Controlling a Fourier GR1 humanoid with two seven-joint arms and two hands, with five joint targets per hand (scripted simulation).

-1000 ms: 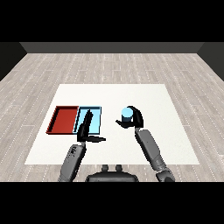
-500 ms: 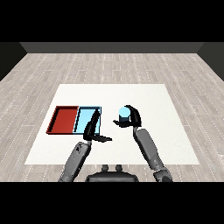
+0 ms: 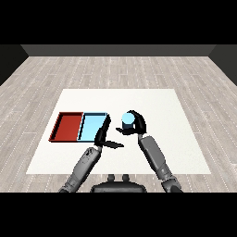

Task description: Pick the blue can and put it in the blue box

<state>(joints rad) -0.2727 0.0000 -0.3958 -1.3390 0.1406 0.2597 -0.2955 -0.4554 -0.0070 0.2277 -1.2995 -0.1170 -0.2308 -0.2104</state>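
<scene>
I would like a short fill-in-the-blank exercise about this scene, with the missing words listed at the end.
1. The blue can is held by the robot's ____ hand.
2. The red tray lies to the ____ of the light blue tray in the view.
3. The fingers of the left hand are ____, holding nothing.

Missing words: right; left; straight

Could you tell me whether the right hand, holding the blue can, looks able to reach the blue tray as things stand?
Probably yes. The right hand is curled round the blue can just right of the blue tray. The left hand lies along the tray's right edge and may crowd the path.
</scene>
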